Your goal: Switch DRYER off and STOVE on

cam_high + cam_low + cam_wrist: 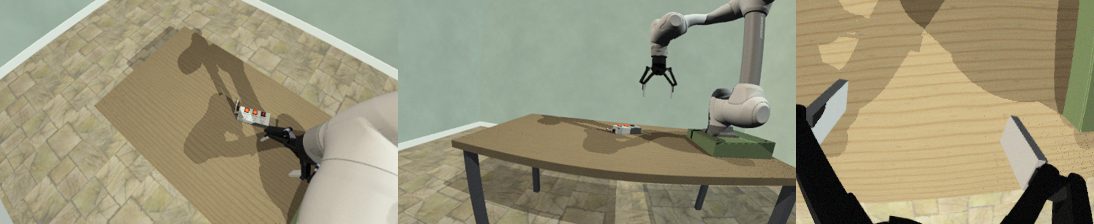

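We see the gripper point(657, 89) hanging high above the bench point(552, 150), fingers spread wide and gripping nothing, well apart from the flat-lying power strip point(626, 129).

The strip point(626, 129) lies alone mid-table point(552, 146), open on all sides and from above. The gripper point(657, 89) hangs high off to its side, fingers spread wide. Only the green base point(758, 146) stands nearby, to one side.

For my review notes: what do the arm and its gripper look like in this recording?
The arm has off-white rounded joint housings, a grey upright link with faint lettering down its side, and a green base block. The gripper is black, with two branching linkage fingers ending in pale grey rectangular pads. No loose cables show.
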Available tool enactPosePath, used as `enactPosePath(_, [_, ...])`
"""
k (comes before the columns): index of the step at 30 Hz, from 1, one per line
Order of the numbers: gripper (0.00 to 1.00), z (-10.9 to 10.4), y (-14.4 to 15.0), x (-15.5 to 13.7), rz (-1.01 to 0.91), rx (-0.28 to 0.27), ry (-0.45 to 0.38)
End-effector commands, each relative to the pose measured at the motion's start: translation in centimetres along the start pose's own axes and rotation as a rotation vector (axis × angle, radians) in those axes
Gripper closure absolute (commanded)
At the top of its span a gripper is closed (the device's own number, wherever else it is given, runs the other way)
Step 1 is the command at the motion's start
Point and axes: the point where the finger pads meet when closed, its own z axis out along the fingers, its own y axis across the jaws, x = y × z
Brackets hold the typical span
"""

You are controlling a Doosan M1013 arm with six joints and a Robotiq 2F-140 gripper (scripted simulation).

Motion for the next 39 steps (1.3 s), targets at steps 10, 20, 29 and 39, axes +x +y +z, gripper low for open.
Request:
enactPosePath(10, [0.00, 0.0, 0.0, 0.0, 0.000, 0.000, 0.000])
enactPosePath(20, [0.00, 0.0, -0.2, 0.1, 0.017, -0.002, 0.001])
enactPosePath(29, [0.00, 1.4, -4.9, 2.0, 0.422, -0.051, 0.028])
enactPosePath(39, [0.00, 4.2, -11.4, 5.9, 0.990, -0.109, 0.090])
